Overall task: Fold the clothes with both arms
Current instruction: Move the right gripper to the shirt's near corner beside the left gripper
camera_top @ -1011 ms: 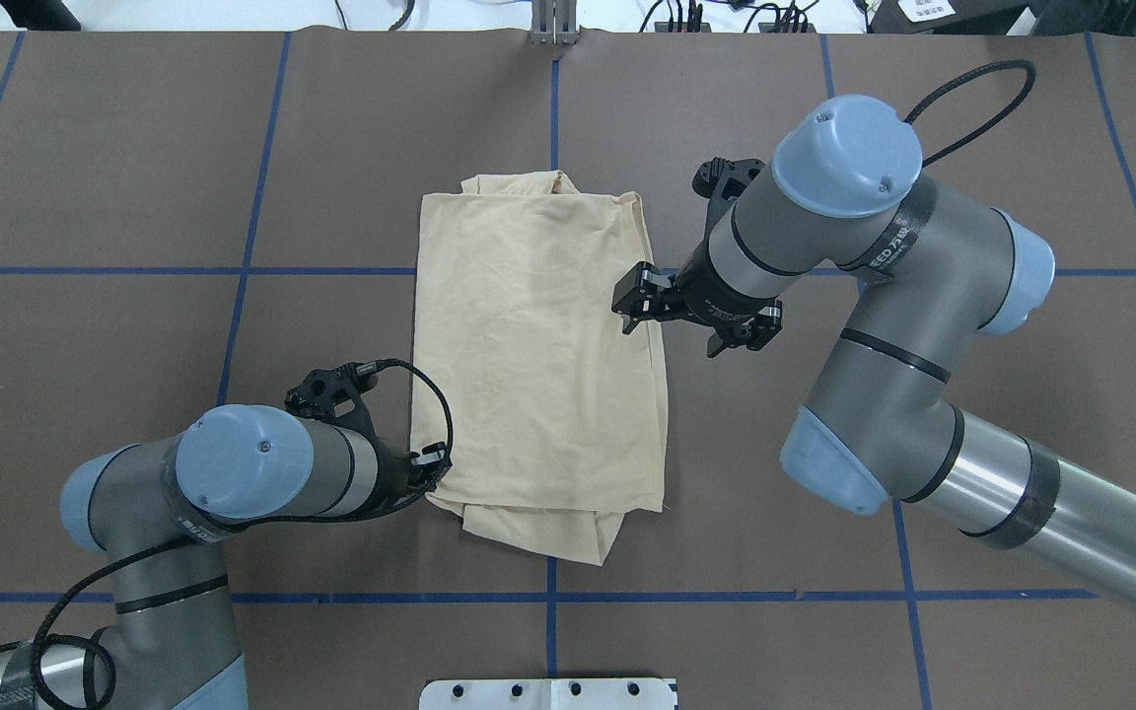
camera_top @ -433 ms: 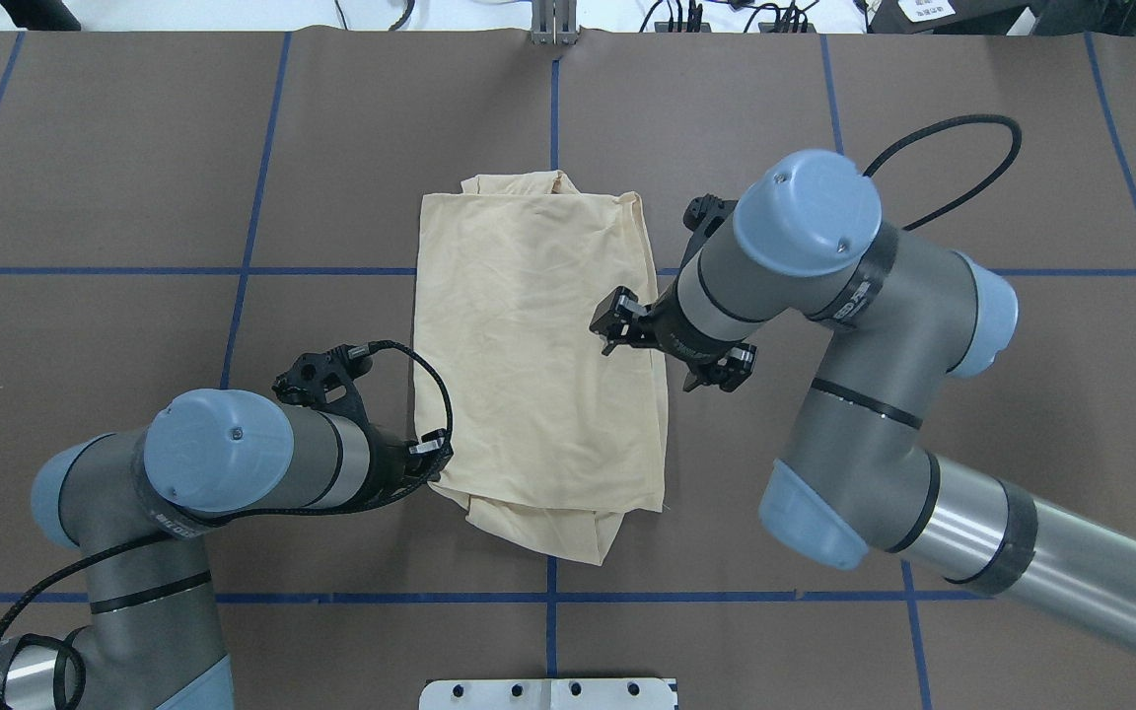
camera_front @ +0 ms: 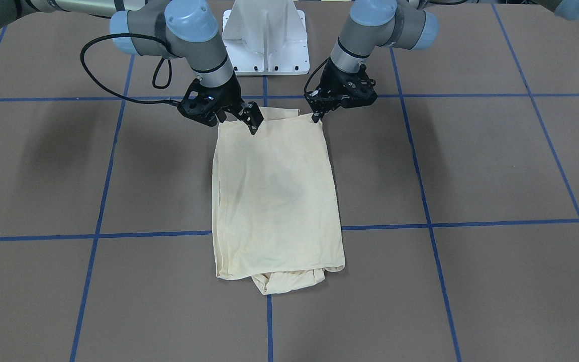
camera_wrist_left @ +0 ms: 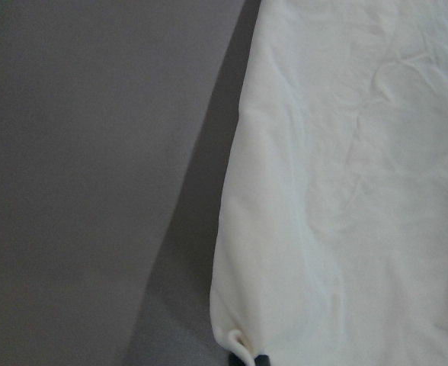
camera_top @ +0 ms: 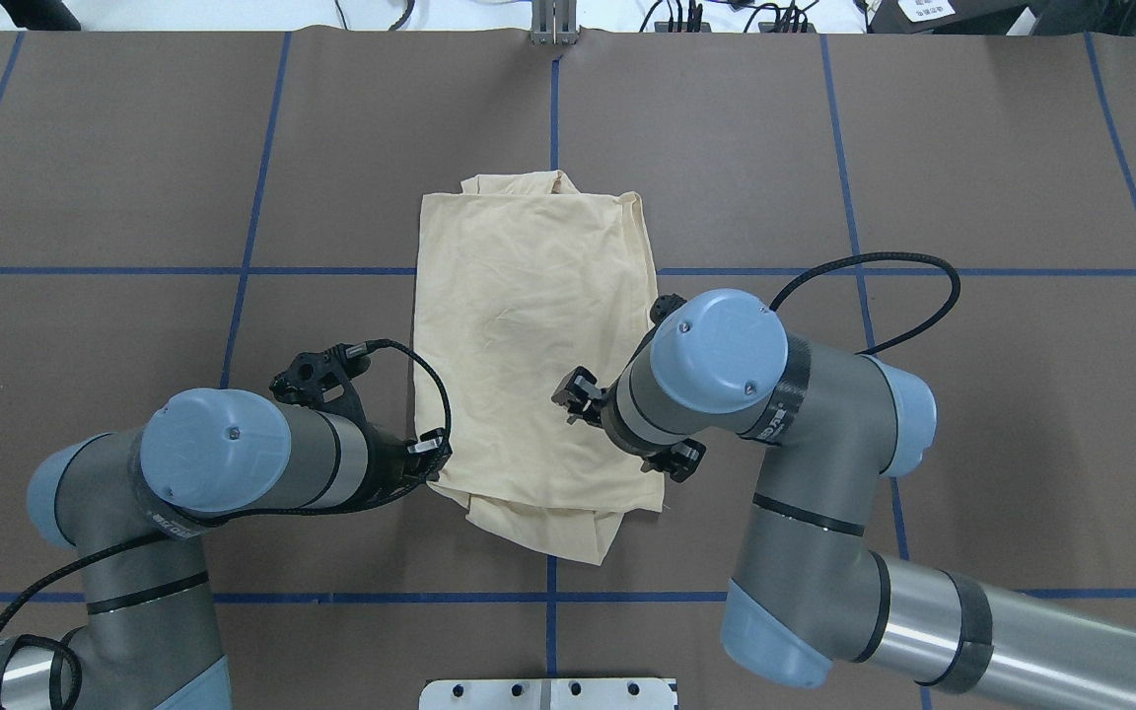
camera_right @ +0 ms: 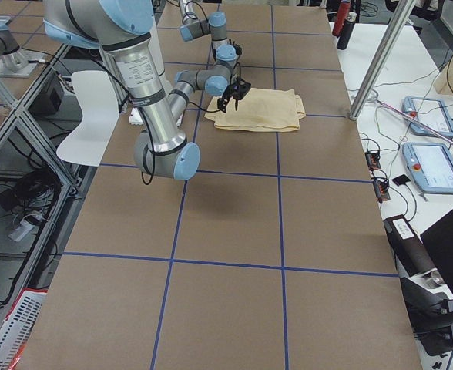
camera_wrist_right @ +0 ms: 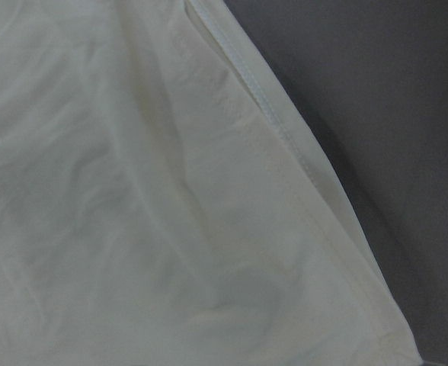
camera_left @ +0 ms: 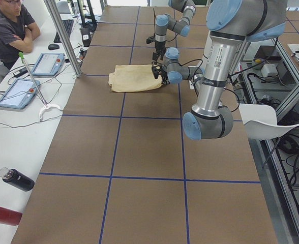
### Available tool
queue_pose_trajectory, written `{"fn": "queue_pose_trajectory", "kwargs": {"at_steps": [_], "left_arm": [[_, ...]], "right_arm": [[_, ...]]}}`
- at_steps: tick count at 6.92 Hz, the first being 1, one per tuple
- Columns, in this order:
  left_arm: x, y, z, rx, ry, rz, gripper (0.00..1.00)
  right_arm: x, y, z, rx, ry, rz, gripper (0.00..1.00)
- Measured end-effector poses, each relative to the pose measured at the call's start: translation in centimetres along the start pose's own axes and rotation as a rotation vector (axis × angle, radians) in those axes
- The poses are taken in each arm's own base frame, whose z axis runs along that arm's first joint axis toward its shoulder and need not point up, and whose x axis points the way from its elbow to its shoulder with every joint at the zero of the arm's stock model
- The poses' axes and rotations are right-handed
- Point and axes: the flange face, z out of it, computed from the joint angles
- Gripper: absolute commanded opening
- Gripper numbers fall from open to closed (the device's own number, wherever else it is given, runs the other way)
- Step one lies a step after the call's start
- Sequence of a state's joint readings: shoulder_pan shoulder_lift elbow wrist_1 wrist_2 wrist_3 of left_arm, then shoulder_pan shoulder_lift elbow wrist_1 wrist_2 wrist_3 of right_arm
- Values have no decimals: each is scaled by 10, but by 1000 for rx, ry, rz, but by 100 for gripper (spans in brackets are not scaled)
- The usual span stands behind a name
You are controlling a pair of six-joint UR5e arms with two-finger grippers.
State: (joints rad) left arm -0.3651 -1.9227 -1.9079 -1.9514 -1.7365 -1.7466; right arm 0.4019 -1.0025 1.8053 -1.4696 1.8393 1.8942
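The clothes are one pale cream shirt (camera_top: 529, 345) folded into a long rectangle, lying flat mid-table with plain fabric up; it also shows in the front view (camera_front: 274, 191). My left gripper (camera_top: 435, 463) is at the shirt's near left corner, shut on a small pinch of fabric; the shirt (camera_wrist_left: 346, 191) fills the right part of the left wrist view. My right gripper (camera_front: 243, 120) stands open just above the near right part of the shirt, mostly hidden under its wrist from overhead (camera_top: 575, 391). The right wrist view shows the shirt (camera_wrist_right: 132, 191), its hemmed edge and bare table.
The white pedestal base (camera_front: 267, 40) stands at the robot's side of the brown table. Blue tape lines cross the table. Beyond the far edge, a person (camera_left: 7, 30) sits at a side bench with tablets, a metal post (camera_left: 63, 35) and bottles (camera_left: 17, 179).
My right arm has swung back toward the robot along the shirt's right side, from about its middle to its near end. The left gripper has stayed at its corner.
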Motion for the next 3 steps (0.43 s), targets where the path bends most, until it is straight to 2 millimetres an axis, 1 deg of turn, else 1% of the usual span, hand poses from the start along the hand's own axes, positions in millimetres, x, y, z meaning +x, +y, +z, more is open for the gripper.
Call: {"fn": "queue_pose_trajectory", "kwargs": {"at_steps": [2, 3], "left_arm": [[0, 0, 0, 0, -1, -2, 0], [0, 0, 0, 0, -1, -3, 0]], "right_arm": [[10, 43, 24, 29, 56, 28, 100], [16, 61, 36, 39, 74, 24, 100]]}}
